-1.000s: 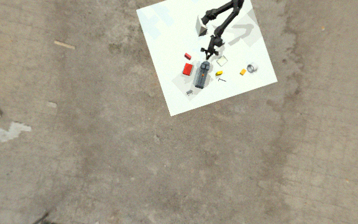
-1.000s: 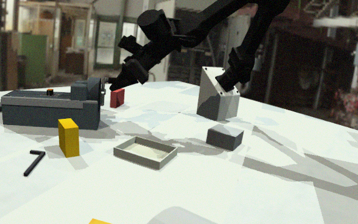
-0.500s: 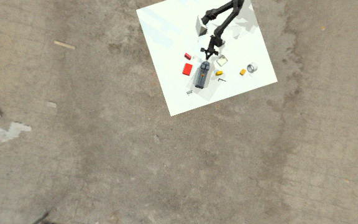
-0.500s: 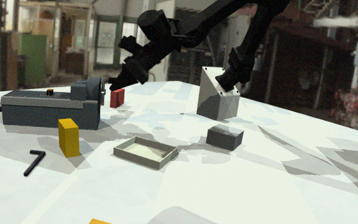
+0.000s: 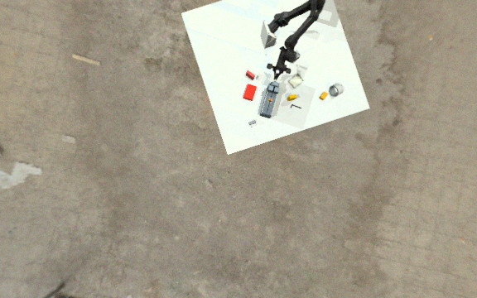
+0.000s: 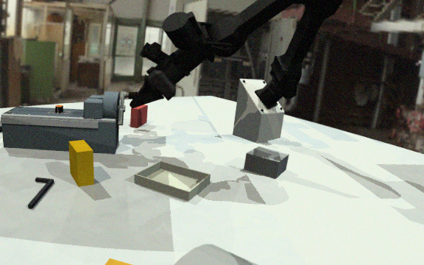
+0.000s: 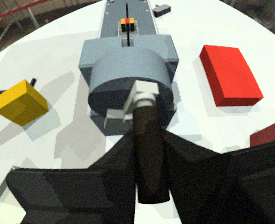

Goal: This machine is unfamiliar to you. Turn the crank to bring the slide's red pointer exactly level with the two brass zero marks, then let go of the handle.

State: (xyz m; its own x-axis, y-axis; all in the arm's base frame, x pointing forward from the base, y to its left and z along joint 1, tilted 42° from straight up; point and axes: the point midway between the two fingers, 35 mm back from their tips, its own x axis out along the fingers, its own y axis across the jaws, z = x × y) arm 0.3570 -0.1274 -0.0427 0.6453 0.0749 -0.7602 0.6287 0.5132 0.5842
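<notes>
The machine (image 5: 266, 108) (image 6: 50, 129) (image 7: 137, 12) is a grey-blue box lying on the white table (image 5: 222, 50). A round crank disc (image 6: 112, 104) (image 7: 117, 76) sits on its near end. A dark handle (image 7: 144, 95) sticks out of the disc. My gripper (image 5: 277, 76) (image 6: 132, 103) (image 7: 144, 133) is shut on that handle, at the crank end of the machine. The slide's red-orange pointer (image 5: 270, 99) (image 6: 59, 108) (image 7: 127, 23) stands on top, along the slot. The brass zero marks are too small to make out.
A flat red block (image 5: 249, 92) (image 7: 230, 75) and a small red block (image 5: 250, 74) (image 6: 138, 115) lie beside the machine. A yellow block (image 6: 81, 163) (image 7: 21, 103), a hex key (image 6: 40, 191), a shallow tray (image 6: 160, 187), a dark box (image 6: 266, 162) and a grey wedge (image 6: 258, 112) stand nearby.
</notes>
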